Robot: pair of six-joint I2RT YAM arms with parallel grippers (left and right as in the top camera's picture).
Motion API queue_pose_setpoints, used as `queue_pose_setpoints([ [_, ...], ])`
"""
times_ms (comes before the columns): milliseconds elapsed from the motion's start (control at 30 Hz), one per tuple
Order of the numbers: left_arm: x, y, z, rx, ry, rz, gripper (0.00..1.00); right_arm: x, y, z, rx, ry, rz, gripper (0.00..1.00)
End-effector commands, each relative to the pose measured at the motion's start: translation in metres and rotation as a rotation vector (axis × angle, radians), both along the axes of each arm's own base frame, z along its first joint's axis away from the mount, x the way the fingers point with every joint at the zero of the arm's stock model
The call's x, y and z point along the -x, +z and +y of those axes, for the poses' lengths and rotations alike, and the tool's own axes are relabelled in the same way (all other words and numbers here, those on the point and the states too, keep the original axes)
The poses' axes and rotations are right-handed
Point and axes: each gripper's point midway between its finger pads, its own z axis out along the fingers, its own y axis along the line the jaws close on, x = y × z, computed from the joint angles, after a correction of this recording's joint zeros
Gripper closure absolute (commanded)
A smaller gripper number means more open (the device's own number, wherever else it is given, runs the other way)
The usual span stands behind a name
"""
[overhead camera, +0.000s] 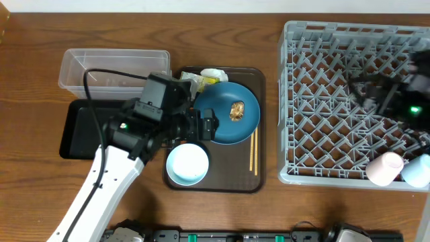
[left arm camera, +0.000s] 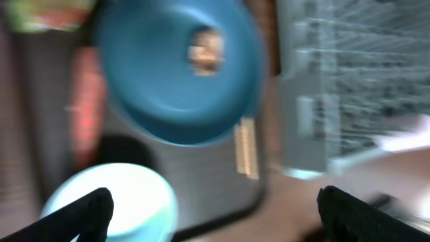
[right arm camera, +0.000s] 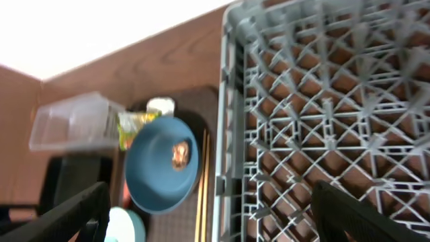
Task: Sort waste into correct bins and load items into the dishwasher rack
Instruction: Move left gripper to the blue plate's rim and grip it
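The dark blue dish point(overhead camera: 225, 114) sits on the brown serving tray point(overhead camera: 259, 178) and holds a brown food lump point(overhead camera: 236, 111). My left gripper point(overhead camera: 207, 126) hovers at the dish's left rim, open and empty. In the left wrist view point(left arm camera: 215, 216) it is blurred, above the dish point(left arm camera: 178, 81), the white-and-blue bowl point(left arm camera: 111, 202) and an orange carrot piece point(left arm camera: 84, 101). The bowl point(overhead camera: 187, 164) and chopsticks point(overhead camera: 254, 151) lie on the tray. The wrapper point(overhead camera: 197, 83) and white paper point(overhead camera: 215, 73) lie at the tray's back. My right gripper point(overhead camera: 373, 94) is open above the rack point(overhead camera: 322, 101), as the right wrist view point(right arm camera: 215, 215) shows.
The clear tub point(overhead camera: 111, 67) stands at the back left, with the black tray point(overhead camera: 77, 131) in front of it. A pink cup point(overhead camera: 384, 168) and a blue cup point(overhead camera: 416, 170) sit in the rack's front right corner. The rack point(right arm camera: 322, 101) fills the right half of the right wrist view.
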Motion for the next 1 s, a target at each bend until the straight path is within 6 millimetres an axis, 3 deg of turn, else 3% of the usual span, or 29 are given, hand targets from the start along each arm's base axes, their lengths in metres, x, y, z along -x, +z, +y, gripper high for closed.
queue_pose_setpoints([
  [0,-0.017,-0.019,0.026,-0.197,0.050,-0.036,0.02,-0.002,-0.007,0.016,0.091,0.025,0.028,0.11],
  [167,-0.024,-0.045,0.023,-0.228,0.042,0.035,0.03,-0.002,-0.011,0.024,0.122,0.046,0.040,0.09],
  [300,-0.031,-0.069,0.020,-0.254,0.035,0.092,0.16,-0.001,-0.011,0.024,0.119,0.045,0.044,0.09],
  [533,-0.037,-0.102,0.005,-0.249,-0.002,0.165,0.25,0.001,-0.013,0.025,0.115,0.043,0.055,0.09],
  [700,-0.030,-0.107,0.003,-0.266,-0.018,0.192,0.27,0.004,-0.016,0.025,0.111,0.044,0.076,0.09],
  [967,-0.038,-0.107,-0.003,-0.253,-0.022,0.155,0.30,0.004,-0.018,0.025,0.109,0.045,0.084,0.09],
])
